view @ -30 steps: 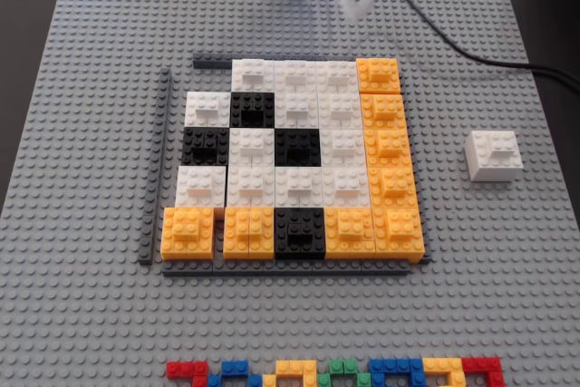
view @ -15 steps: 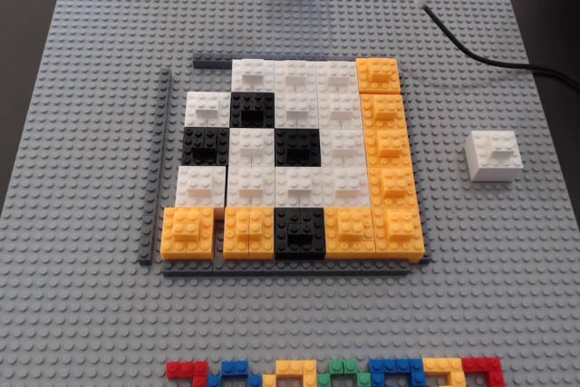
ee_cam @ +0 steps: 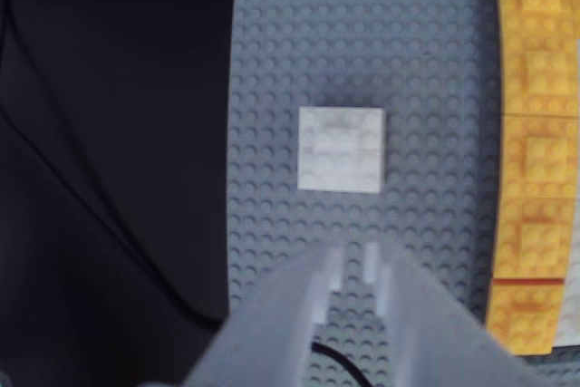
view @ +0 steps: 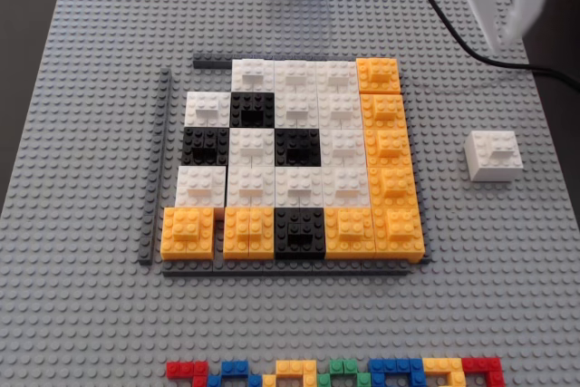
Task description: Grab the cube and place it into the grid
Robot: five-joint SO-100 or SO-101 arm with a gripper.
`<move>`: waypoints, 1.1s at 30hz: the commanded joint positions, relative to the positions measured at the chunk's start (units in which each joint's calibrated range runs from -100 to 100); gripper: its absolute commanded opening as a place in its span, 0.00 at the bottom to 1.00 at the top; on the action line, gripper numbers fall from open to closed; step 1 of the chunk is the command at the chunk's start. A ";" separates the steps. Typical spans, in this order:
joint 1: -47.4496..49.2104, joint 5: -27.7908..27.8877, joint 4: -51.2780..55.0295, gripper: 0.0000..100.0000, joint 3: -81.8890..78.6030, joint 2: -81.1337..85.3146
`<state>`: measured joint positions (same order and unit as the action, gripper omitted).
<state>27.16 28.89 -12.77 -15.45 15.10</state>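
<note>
A: What had moved since the earlier frame?

B: The claw had swung right along the top edge of the fixed view, from above the grid's top edge to over the baseplate's upper right corner.

A: And its jaws?

B: They stood slightly apart, gripping nothing. In the wrist view the fingertips sat just short of the cube, not touching.

A: Where was the cube?

B: On the baseplate, right of the grid's orange column in the fixed view, clear of it. A black cable ran past behind the claw. The multicoloured bricks lay along the bottom edge.
</note>
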 commanded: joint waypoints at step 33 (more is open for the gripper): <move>0.65 -1.12 0.80 0.24 22.83 -30.40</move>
<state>28.47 27.52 -11.36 2.91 -16.45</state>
